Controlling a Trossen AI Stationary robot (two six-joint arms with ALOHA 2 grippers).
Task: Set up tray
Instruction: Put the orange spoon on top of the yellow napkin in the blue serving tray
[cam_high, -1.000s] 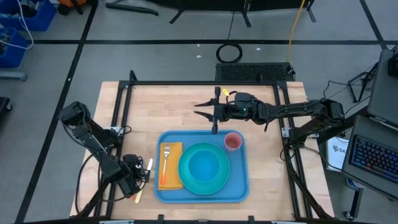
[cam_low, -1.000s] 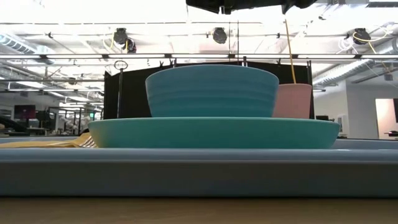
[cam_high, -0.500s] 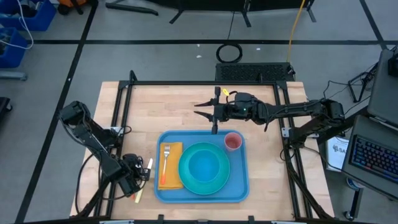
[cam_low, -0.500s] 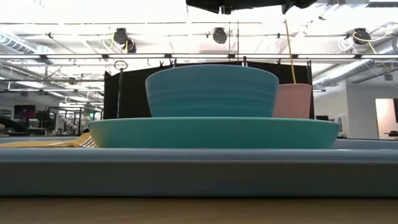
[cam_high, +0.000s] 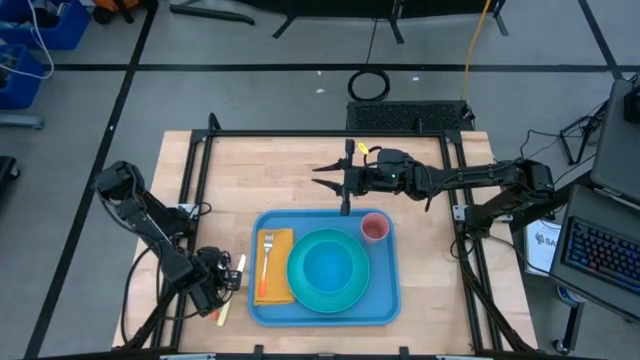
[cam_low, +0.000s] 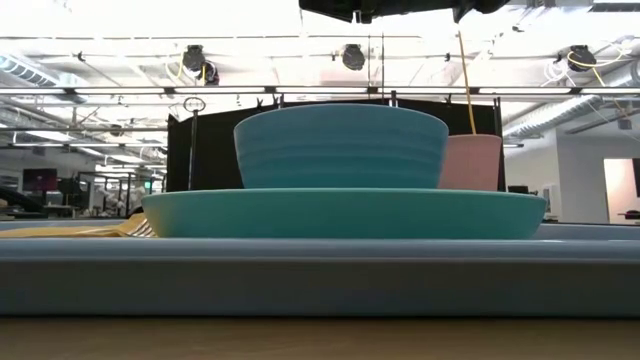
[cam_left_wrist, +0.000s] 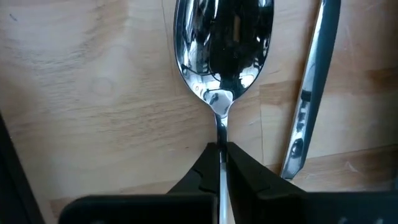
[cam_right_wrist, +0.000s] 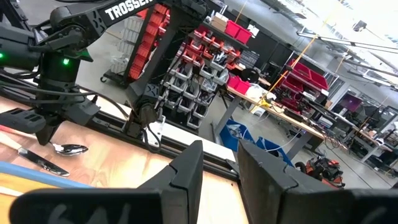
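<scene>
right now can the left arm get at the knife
Probably yes, once free: the knife lies bare on the table right beside the spoon, nothing over it. But the left gripper is shut on the spoon's handle.

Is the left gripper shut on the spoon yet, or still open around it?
Shut on it. In the left wrist view the left gripper has both fingers pressed against the spoon handle, just below the bowl, with a knife lying beside it.

Spoon (cam_left_wrist: 224, 46) handle between end effector (cam_left_wrist: 221, 163) fingertips

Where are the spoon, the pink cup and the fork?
spoon (cam_left_wrist: 224, 37): left wrist view, middle of its shiny bowl.
pink cup (cam_high: 375, 228): high view, its open top.
fork (cam_high: 268, 255): high view, middle of its handle.
</scene>
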